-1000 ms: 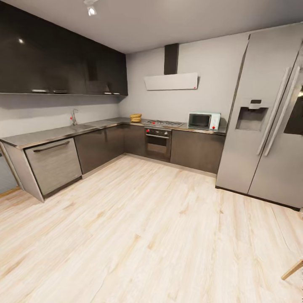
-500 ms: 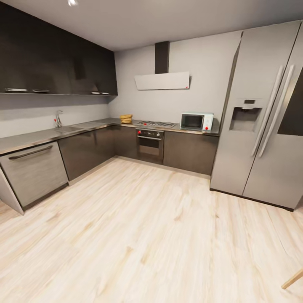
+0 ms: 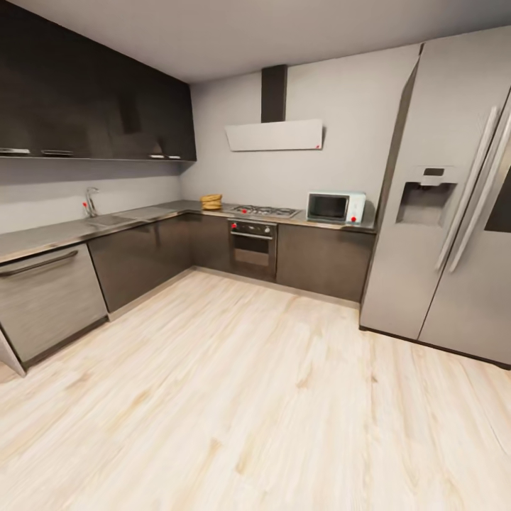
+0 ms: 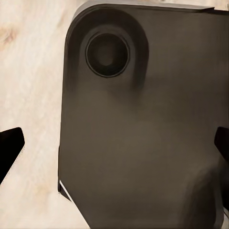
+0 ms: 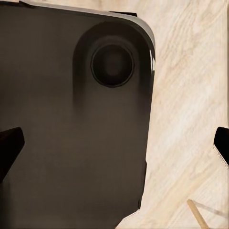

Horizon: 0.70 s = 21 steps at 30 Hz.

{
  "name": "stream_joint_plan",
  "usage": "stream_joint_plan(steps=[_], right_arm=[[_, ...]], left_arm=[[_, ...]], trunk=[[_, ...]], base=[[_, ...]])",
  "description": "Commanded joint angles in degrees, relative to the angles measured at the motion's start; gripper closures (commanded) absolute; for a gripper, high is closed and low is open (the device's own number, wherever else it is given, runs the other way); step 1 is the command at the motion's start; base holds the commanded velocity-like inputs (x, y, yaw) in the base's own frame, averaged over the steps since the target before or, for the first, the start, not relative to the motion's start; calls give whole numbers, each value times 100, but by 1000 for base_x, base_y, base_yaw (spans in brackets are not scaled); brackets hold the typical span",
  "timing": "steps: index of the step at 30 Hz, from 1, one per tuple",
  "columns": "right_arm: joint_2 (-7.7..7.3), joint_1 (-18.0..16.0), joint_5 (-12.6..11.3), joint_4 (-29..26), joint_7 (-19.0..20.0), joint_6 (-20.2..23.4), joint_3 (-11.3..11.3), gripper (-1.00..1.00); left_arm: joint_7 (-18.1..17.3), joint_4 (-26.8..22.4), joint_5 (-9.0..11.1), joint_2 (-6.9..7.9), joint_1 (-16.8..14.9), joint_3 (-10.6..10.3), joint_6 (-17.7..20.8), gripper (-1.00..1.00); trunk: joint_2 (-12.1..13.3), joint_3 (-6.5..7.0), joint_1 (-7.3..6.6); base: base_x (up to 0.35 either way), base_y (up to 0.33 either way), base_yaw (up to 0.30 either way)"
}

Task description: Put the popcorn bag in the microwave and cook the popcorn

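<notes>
Across the kitchen, the popcorn bag (image 3: 211, 201), a squat orange-tan sack, sits on the grey countertop (image 3: 163, 210) in the far corner, left of the hob. The pale mint microwave (image 3: 336, 207) stands with its dark door closed on the same countertop, beside the fridge. Both are far from me across the floor. In the left wrist view my left gripper (image 4: 114, 148) is open, its dark fingertips (image 4: 9, 149) wide apart over my dark base (image 4: 143, 95). My right gripper (image 5: 115, 145) is likewise open and holds nothing.
A tall steel fridge (image 3: 454, 199) fills the right side. The oven (image 3: 252, 243) sits under the gas hob (image 3: 266, 210). A tap (image 3: 90, 202) and a dishwasher front (image 3: 42, 298) line the left run. Pale wood floor (image 3: 248, 397) stretches ahead. A wooden leg (image 5: 198, 215) lies near my base.
The whole head view has shifted, so the camera moved: the kitchen units look slightly nearer and the wooden leg at the lower right has left the picture. Nothing in the kitchen itself moved.
</notes>
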Motion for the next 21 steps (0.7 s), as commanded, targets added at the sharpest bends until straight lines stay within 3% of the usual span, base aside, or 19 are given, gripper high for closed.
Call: stream_joint_plan(steps=[1,21], right_arm=[[-1,-3,27,11,-1,-31,1,-100],[8,-3,61,11,-1,-15,6,-100]], left_arm=[[13,-6,53,-2,2,-10,-12,-100],[13,-6,53,-2,2,-10,-31,-100]], trunk=[[-2,-3,4],[-2,-3,4]], base=[[324,0,0],[324,0,0]])
